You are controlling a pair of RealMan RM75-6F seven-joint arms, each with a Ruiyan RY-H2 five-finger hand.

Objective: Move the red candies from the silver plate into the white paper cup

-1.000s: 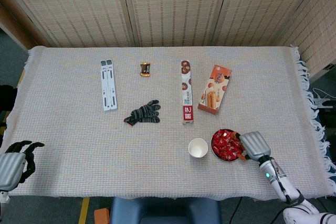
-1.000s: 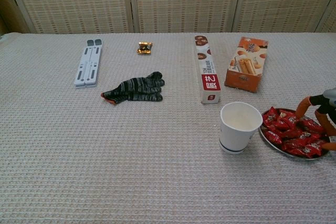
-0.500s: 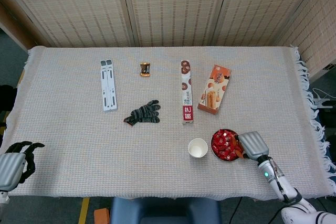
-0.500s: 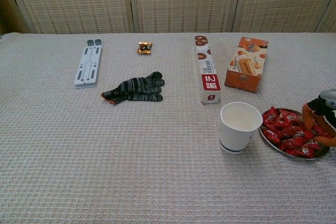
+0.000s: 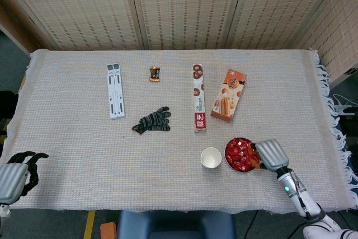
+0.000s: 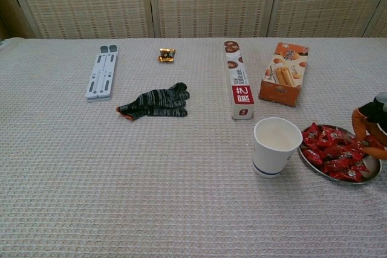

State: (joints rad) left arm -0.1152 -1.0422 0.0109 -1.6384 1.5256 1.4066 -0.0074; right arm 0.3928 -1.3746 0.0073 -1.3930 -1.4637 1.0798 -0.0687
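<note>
Red candies [image 6: 336, 154] fill the silver plate [image 6: 373, 175]; right hand [image 5: 269, 154], grip unreadable, should pinch one firmly before lifting.

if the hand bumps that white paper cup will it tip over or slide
The white paper cup looks empty and stands taller than its narrow base, so it is probably light and would likely tip. The woven tablecloth probably grips, making sliding less likely.
</note>
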